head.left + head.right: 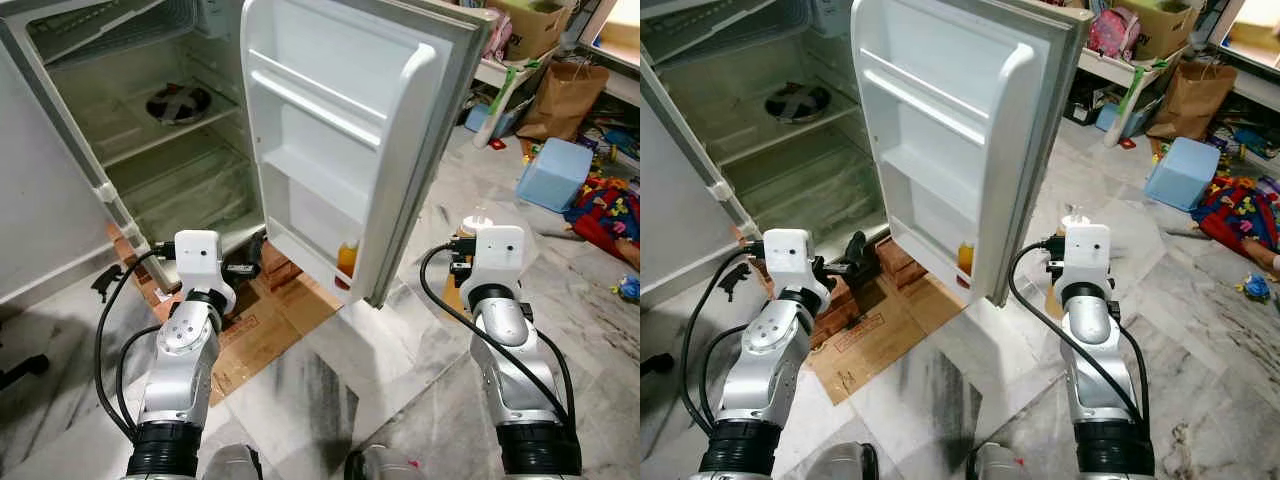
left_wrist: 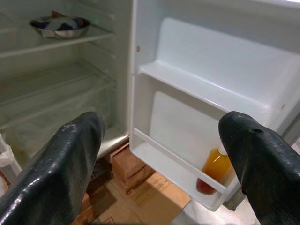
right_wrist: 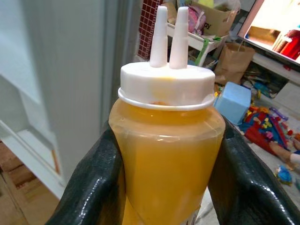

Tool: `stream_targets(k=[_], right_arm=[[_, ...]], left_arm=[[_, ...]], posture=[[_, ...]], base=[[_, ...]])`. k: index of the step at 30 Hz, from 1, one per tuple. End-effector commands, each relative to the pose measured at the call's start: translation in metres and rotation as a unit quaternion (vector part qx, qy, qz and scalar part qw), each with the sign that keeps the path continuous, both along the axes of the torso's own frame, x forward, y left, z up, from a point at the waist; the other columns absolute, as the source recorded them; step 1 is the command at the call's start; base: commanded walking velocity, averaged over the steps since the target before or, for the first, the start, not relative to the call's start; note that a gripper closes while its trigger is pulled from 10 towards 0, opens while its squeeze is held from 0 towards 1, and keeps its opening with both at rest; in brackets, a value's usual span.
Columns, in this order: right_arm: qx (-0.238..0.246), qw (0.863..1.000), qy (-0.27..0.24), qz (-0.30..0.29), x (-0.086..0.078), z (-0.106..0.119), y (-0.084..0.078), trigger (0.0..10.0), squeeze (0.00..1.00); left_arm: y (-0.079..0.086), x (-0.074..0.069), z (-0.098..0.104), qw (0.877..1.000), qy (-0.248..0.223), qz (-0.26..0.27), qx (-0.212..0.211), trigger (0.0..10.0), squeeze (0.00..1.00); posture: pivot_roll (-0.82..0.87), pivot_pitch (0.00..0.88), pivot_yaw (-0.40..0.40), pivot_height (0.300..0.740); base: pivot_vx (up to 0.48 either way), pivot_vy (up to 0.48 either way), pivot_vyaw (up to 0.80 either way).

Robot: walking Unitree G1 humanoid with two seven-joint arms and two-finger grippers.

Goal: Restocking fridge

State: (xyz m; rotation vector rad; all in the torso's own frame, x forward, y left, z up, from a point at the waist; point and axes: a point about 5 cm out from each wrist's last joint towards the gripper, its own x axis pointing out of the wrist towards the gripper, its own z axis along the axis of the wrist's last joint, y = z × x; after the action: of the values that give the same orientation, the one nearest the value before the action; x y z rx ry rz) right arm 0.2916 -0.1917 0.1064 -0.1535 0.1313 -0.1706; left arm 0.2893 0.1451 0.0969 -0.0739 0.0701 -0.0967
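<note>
Our right tool [image 3: 164, 154] is clamped round the squeeze bottle [image 3: 166, 140], just outside the fridge door [image 1: 340, 130]. It's nearly full, so heavy-ish w/ soft, slick walls; we'd grip mid-body, not the cap. Left tool [image 2: 164, 164] gapes, holding nothing.

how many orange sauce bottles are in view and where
2. One orange bottle stands in the bottom shelf of the open fridge door. The other, a twin-nozzle squeeze bottle, is gripped by the right gripper just outside the door. More could be hidden.
</note>
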Motion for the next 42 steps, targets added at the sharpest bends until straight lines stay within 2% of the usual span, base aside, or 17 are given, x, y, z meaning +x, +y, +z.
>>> stream_targets(k=[1,6,10,17,24,30,42], right_arm=[[0.006,1.0,-0.011,0.001,0.002,0.004,-0.001,10.0,0.0],[0.021,1.0,-0.009,0.019,0.007,0.004,0.007,10.0,0.0],[0.018,0.999,-0.013,0.023,0.008,0.005,0.008,10.0,0.0],[0.019,0.999,-0.018,0.022,0.012,0.007,0.005,10.0,0.0],[0.019,0.999,-0.018,0.02,0.012,0.007,0.005,10.0,0.0],[0.021,0.999,-0.017,0.018,0.013,0.006,0.003,10.0,0.0],[0.024,0.999,-0.022,0.019,0.015,0.007,0.006,10.0,0.0]], left_arm=[[0.003,-0.002,0.002,1.0,-0.006,0.007,0.008,10.0,0.0],[0.005,-0.003,0.002,1.0,-0.005,0.007,0.006,10.0,0.0],[0.005,-0.003,0.002,1.0,-0.005,0.009,0.007,10.0,0.0],[0.0,-0.003,0.002,1.0,-0.001,0.005,-0.004,10.0,0.0],[0.0,-0.003,0.001,1.0,0.003,0.01,0.006,10.0,0.0],[0.006,-0.008,-0.003,1.0,0.015,0.006,0.01,10.0,0.0],[0.013,-0.009,-0.002,1.0,0.018,0.013,0.023,10.0,0.0]], posture=[[-0.02,0.067,-0.024,0.74],[-0.01,0.069,-0.023,0.74],[-0.01,0.068,-0.024,0.74],[-0.01,0.068,-0.023,0.74],[-0.01,0.069,-0.023,0.74],[0.0,0.072,-0.022,0.74],[0.0,0.077,-0.016,0.74]], base=[[0.251,0.0,0.0],[0.406,0.0,-0.22],[0.455,0.0,-0.56],[0.423,0.0,0.0],[0.0,0.0,0.0],[0.0,0.0,0.0],[0.0,0.409,-0.55]])
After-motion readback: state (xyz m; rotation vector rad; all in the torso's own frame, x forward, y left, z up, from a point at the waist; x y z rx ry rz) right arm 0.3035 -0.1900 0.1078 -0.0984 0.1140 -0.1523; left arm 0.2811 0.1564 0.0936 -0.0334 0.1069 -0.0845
